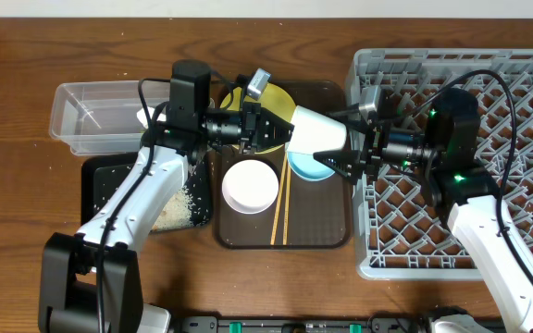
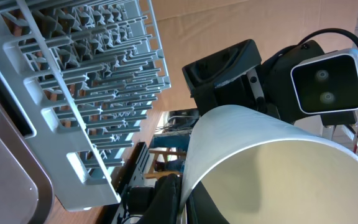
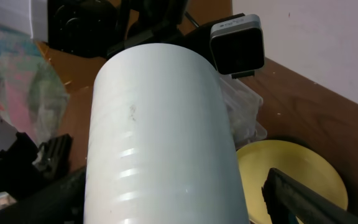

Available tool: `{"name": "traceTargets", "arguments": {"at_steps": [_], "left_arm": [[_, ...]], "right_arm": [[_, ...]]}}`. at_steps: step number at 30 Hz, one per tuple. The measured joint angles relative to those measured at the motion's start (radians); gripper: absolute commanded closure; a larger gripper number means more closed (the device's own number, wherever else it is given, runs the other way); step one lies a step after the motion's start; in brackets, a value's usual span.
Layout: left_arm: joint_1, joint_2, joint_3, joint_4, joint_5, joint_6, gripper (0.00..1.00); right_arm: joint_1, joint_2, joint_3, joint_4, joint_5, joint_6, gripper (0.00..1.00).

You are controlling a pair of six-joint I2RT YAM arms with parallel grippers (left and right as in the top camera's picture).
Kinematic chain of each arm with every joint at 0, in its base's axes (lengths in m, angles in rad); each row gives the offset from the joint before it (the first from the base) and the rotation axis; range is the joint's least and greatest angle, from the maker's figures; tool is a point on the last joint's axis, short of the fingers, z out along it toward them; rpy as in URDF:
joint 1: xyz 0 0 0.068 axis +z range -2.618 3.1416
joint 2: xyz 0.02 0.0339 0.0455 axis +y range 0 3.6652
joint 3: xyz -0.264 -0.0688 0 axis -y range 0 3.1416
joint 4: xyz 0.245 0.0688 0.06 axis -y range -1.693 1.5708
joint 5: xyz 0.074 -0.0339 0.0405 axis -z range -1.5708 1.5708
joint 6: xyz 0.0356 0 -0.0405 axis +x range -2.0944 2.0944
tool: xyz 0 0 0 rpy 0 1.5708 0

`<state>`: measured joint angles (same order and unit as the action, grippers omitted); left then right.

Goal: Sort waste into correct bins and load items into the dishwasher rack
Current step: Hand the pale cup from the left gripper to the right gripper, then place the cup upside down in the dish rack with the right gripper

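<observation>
One white cup (image 1: 317,134) sits between two grippers: left gripper (image 1: 281,128) pinches its rim, right gripper (image 1: 337,157) fingers stand apart around it.

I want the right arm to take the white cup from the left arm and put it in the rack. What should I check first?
1. Left gripper holds the small white cup: ok, the cup lies sideways in the air above the tray.
2. Right gripper lined up on the cup: ok, its fingers sit on either side of the cup.
3. Right gripper closed on the cup: not ok, the right wrist view shows a gap beside one finger.
4. Safe drop zone: not ok, the light blue bowl sits just below.
5. Room in the dishwasher rack: ok, no dishes seen in it.
</observation>
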<state>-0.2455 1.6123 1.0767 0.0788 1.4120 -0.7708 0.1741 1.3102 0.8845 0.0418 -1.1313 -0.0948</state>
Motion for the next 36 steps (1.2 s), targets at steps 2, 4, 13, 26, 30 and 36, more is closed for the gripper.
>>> {"name": "traceTargets", "arguments": {"at_steps": [2, 4, 13, 26, 30, 36], "left_arm": [[0.0, 0.0, 0.0, 0.0, -0.001, 0.0, 0.94], [0.0, 0.0, 0.0, 0.0, 0.0, 0.0, 0.94], [0.0, 0.0, 0.0, 0.0, -0.001, 0.0, 0.94], [0.0, 0.0, 0.0, -0.007, -0.045, 0.035, 0.77], [0.0, 0.0, 0.0, -0.059, -0.097, 0.074, 0.73], [0.0, 0.0, 0.002, -0.322, -0.356, 0.205, 0.66]], "right_arm": [[0.0, 0.0, 0.0, 0.0, -0.005, 0.007, 0.21], [0.0, 0.0, 0.0, 0.0, -0.009, 0.009, 0.23], [0.0, 0.0, 0.0, 0.0, -0.027, 0.016, 0.34], [0.0, 0.0, 0.0, -0.076, 0.039, 0.019, 0.5], [0.0, 0.0, 0.0, -0.119, 0.103, 0.018, 0.53], [-0.018, -0.002, 0.0, -0.166, 0.253, 0.038, 0.59]]}}
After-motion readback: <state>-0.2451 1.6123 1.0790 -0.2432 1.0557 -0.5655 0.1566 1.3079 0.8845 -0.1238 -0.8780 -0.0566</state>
